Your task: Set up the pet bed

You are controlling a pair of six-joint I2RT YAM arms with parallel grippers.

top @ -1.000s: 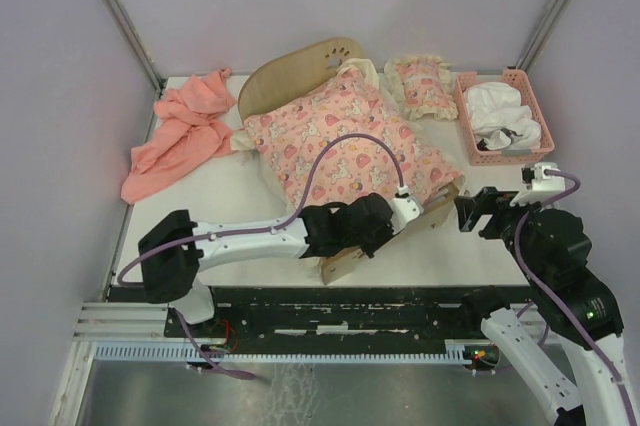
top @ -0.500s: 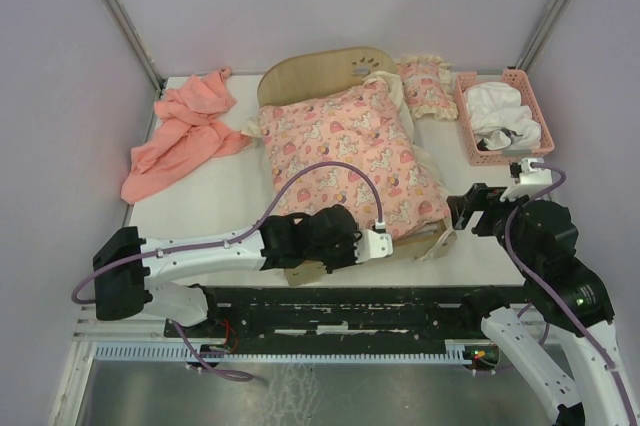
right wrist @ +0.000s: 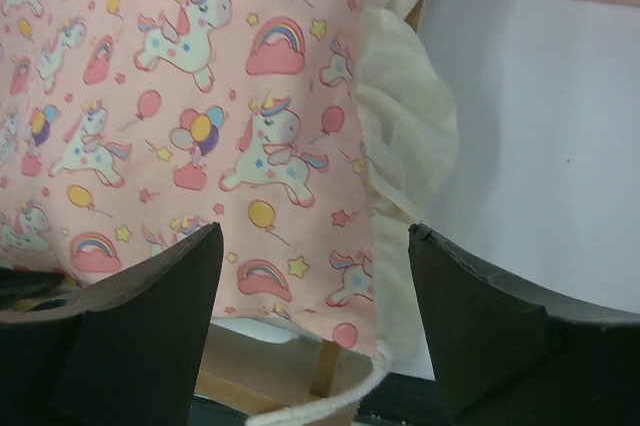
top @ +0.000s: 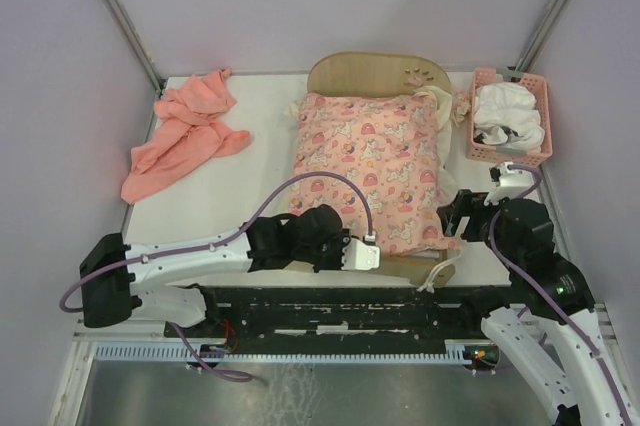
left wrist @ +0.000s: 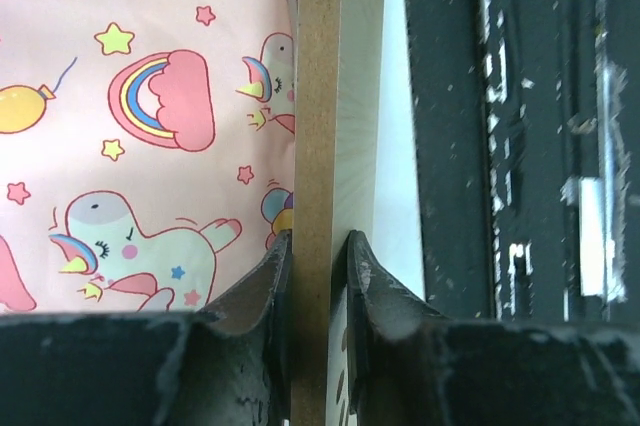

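The pet bed (top: 375,74) is held at its near end by the left gripper (left wrist: 318,258). The two dark fingers (left wrist: 250,296) are pressed against either face of the thin light-wood footboard (left wrist: 318,96), and the jaws are nearly closed with only the board between them. From above the bed is seen stretching straight away across the white surface (top: 250,196), with its rounded headboard at the far end. A pink unicorn-print cushion (top: 372,161) is laid on the frame, directly beyond the clamped board.

The right gripper (right wrist: 315,246) is positioned just beside the bed's near right corner, with its jaws spread wide and nothing held. The cushion's cream ruffled edge (right wrist: 400,126) is seen below and between its fingers.

Beyond the right gripper, close to the right side of the headboard, a pink plastic basket (top: 505,156) is set with white cloth (top: 500,106) inside. Well off to the left of the left gripper and farther back, a salmon-pink cloth (top: 185,136) is left crumpled on the surface.
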